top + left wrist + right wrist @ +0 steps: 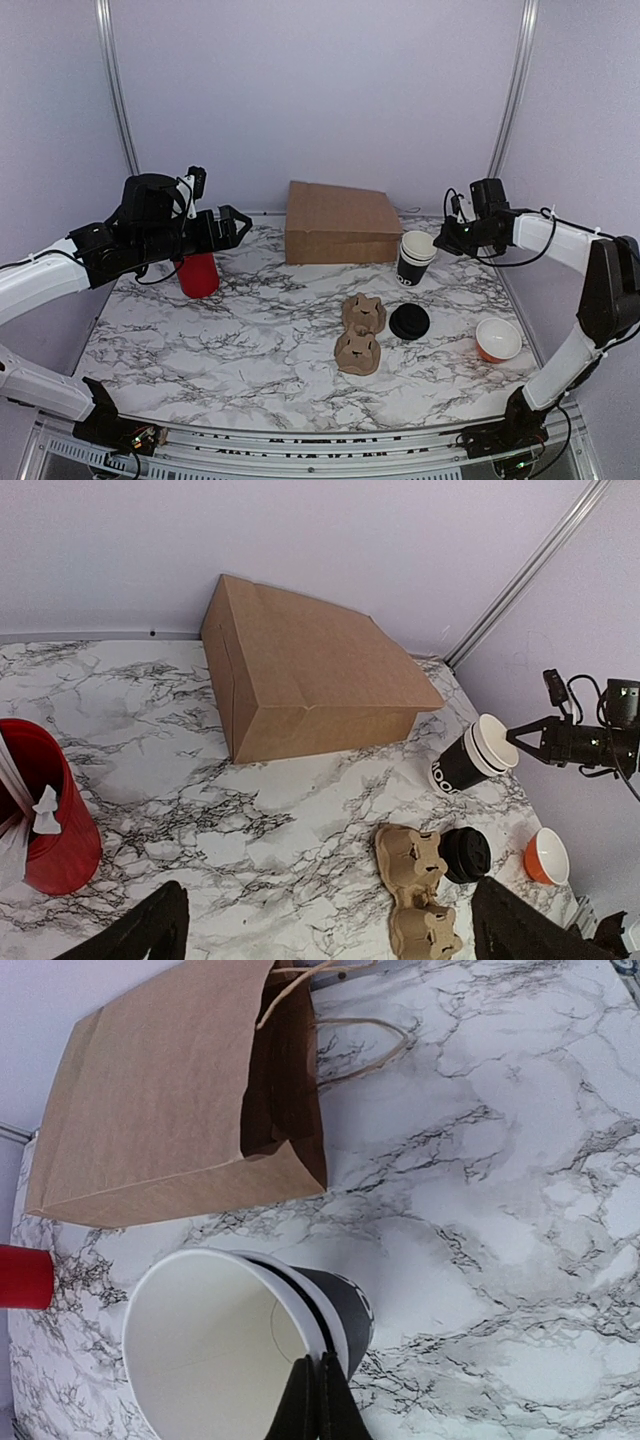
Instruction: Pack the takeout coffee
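Table (pixel 250 330): white marble, with grey and black veins all over.
Paper bag (pixel 335 222), upper middle: plain kraft brown; my right wrist view shows a darker brown inside its mouth.
Red cup (pixel 198 275), left: solid red.
Open cup (pixel 412 265), right of the bag: black outside, white rim and inside, white print low on its side.
Loose lid (pixel 409 322), centre right: plain black.
Cup carrier (pixel 360 335), centre: tan pulp.
Bowl (pixel 498 340), lower right: orange outside, white inside.
My left gripper (pixel 238 224): black.
My right gripper (pixel 320 1400): black.
Walls (pixel 320 100): pale lilac.
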Motion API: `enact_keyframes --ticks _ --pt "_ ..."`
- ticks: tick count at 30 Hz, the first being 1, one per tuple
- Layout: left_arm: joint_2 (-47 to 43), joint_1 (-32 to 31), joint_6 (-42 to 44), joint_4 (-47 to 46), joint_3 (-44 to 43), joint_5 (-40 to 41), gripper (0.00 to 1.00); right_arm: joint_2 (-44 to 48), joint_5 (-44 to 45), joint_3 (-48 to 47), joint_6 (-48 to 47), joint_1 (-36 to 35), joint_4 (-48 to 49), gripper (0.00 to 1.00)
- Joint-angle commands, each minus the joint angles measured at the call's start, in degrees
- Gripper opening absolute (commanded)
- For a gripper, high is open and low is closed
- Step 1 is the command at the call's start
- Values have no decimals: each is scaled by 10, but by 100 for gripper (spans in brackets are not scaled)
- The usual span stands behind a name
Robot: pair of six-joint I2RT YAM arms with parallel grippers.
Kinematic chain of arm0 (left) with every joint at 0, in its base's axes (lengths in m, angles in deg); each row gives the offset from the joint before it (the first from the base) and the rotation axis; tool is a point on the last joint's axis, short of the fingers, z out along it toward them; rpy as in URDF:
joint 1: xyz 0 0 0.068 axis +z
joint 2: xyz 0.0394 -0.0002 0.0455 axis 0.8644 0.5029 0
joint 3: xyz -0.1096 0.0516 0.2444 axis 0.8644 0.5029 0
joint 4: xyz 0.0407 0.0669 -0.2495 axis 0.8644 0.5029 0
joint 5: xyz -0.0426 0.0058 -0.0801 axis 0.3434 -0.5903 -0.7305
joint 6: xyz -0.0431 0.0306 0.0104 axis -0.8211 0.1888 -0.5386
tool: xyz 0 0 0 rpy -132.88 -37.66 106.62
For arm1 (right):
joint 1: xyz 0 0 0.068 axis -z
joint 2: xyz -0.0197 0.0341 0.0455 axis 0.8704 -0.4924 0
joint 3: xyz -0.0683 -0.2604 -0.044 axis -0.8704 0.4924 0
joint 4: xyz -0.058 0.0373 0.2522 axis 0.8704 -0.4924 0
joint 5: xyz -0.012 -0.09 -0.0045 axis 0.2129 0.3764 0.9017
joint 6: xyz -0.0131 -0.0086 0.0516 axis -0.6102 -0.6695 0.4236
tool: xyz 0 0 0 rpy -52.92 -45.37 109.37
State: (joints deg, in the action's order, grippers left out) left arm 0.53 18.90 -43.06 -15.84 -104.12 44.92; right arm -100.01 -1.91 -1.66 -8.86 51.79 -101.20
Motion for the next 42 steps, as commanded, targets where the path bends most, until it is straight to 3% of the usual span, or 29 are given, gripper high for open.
enact_keyframes --ticks 1,6,8,13,16,22,25,28,30,32,38,42 --pt "6 4 -4 -21 3 -13 99 2 -21 -16 8 5 16 0" --pt "11 3 -6 -21 5 -20 99 15 -16 2 14 3 47 0" --pt "15 3 -7 -21 4 -23 99 1 21 -21 -4 -6 11 0" --pt "25 3 -11 -21 0 -31 99 -8 -51 8 14 -16 52 0" --pt "30 3 -14 -23 0 -34 99 -24 5 -15 -5 -40 10 0" --pt "36 3 -14 -23 -2 -39 99 -33 18 -13 -15 -47 2 0" --pt "36 3 -14 -23 -2 -38 99 -22 -17 8 -7 -40 26 1" --pt "37 3 -15 -23 -1 -36 99 -14 24 3 -13 -42 13 3" --pt "38 3 -16 -23 -1 -37 99 -7 -8 3 -5 -37 25 3" --pt "40 3 -16 -23 -2 -40 99 2 -34 17 3 -34 50 8" --pt "40 3 -14 -23 0 -40 99 3 63 -25 -32 -65 -10 36" --pt "37 3 -14 -22 2 -38 99 17 129 -44 -62 -93 -35 41"
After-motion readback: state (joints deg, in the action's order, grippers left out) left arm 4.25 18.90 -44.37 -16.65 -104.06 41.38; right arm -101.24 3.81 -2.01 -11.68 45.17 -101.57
